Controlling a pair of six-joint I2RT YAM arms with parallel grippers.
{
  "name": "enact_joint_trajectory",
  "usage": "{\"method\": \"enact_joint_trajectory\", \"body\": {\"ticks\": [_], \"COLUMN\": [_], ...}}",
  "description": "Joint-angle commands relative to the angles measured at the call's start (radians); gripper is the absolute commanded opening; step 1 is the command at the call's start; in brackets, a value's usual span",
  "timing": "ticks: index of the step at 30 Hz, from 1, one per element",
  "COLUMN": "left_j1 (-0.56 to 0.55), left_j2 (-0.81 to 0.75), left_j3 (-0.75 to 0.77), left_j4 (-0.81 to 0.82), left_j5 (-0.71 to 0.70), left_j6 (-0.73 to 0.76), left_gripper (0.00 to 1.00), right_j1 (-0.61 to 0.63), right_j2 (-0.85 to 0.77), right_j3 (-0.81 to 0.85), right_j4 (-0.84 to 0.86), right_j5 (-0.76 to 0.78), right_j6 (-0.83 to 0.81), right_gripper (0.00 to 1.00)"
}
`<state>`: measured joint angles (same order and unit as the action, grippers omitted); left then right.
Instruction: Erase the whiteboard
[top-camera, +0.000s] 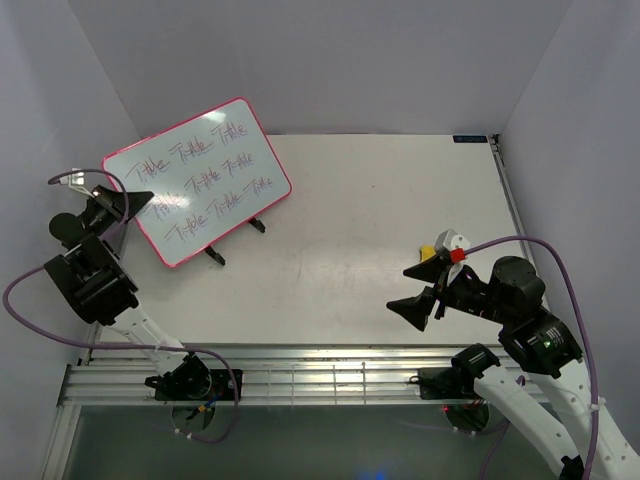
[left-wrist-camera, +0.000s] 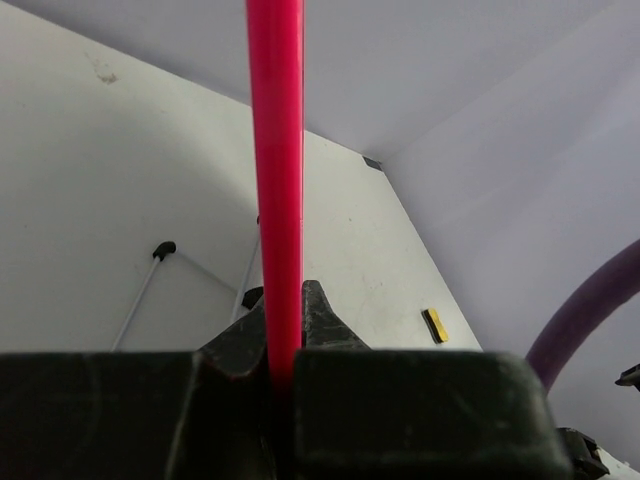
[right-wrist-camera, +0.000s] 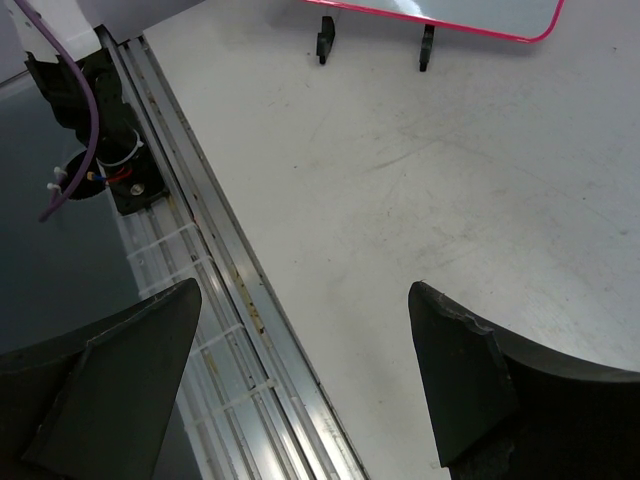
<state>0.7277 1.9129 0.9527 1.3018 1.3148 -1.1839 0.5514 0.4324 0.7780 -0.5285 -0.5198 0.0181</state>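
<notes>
The whiteboard (top-camera: 200, 180) stands tilted on its black legs at the back left of the table, its pink-red frame around several rows of pink-grey handwriting. My left gripper (top-camera: 143, 200) is shut on the board's left edge. In the left wrist view the pink frame (left-wrist-camera: 275, 150) runs straight up from between the closed fingers of that gripper (left-wrist-camera: 283, 322). My right gripper (top-camera: 420, 290) hovers open over the table's front right, far from the board. In the right wrist view it (right-wrist-camera: 302, 292) holds nothing, and the whiteboard's lower edge (right-wrist-camera: 440, 18) shows at the top.
A small yellow eraser block (left-wrist-camera: 436, 325) lies on the table at the right, partly hidden behind the right gripper in the top view (top-camera: 429, 251). The board's black feet (right-wrist-camera: 324, 40) rest on the table. A metal rail (right-wrist-camera: 215, 260) runs along the near edge.
</notes>
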Motion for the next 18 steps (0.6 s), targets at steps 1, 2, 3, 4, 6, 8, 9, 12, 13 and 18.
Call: {"method": "enact_joint_trajectory", "body": {"ticks": [1,2,3,4,6,8,9,12,13,18], "left_j1": [-0.022,-0.027,-0.031,-0.049,-0.076,-0.138,-0.164,-0.314,-0.342,-0.455], "left_j2": [-0.136,-0.144,-0.152,-0.172,-0.196,-0.256,-0.285,-0.425,-0.46,-0.677], "left_j3": [0.049,0.047,0.047,0.052,0.057,0.055,0.052,0.023,0.012,-0.153], "left_j4": [0.228,0.226,0.228,0.226,0.218,0.15,0.107,-0.184,-0.332,-0.623], "left_j5": [-0.121,-0.126,-0.13,-0.132,-0.138,-0.153,-0.161,-0.227,-0.25,-0.384], "left_j6": [-0.077,-0.082,-0.086,-0.091,-0.097,-0.079,-0.025,0.167,0.205,0.241], "left_gripper": [0.0,0.0,0.0,0.0,0.0,0.0,0.0,0.0,0.0,0.0], "right_j1": [0.005,0.005,0.007,0.007,0.007,0.007,0.007,0.007,0.007,0.005], "right_j2": [0.003,0.003,0.002,0.002,0.003,0.011,0.015,0.034,0.04,0.138], "right_j3": [0.033,0.035,0.035,0.033,0.018,-0.003,-0.008,-0.01,-0.011,0.003], "right_j4": [-0.002,-0.005,-0.007,-0.008,0.002,0.022,0.028,0.042,0.047,0.056], "right_j5": [0.015,0.021,0.029,0.046,0.073,0.145,0.17,0.298,0.369,0.694], "right_j6": [-0.012,-0.014,-0.014,-0.012,0.002,0.032,0.055,0.16,0.208,0.272], "right_gripper": [0.9,0.9,0.9,0.9,0.9,0.9,0.9,0.9,0.9,0.9]}}
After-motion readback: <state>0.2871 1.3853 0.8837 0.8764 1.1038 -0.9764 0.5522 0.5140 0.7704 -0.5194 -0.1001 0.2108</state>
